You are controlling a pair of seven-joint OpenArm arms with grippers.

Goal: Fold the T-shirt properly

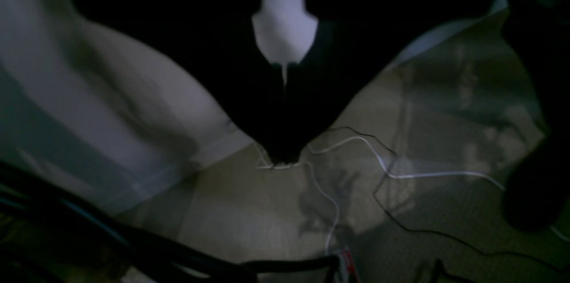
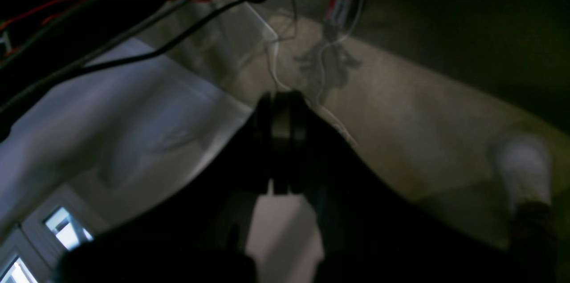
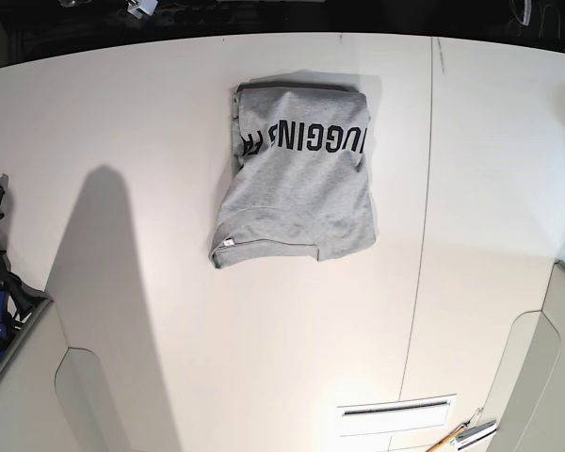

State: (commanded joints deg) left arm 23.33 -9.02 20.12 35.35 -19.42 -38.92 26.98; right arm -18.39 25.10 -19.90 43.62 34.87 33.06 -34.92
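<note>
The T-shirt (image 3: 297, 193) lies folded into a compact block on the far middle of the white table (image 3: 169, 282), long axis running near to far; the black lettering crosses its far end, upside down and cut off at both folded sides. Both wrist views are dark and blurred: left gripper (image 1: 283, 96) and right gripper (image 2: 281, 140) have their jaws pressed together, holding nothing

White counter (image 3: 151, 282), seamed lengthwise right of centre. Lying flat on it toward the far edge: folded grey T-shirt (image 3: 297, 193), black lettering facing up.
</note>
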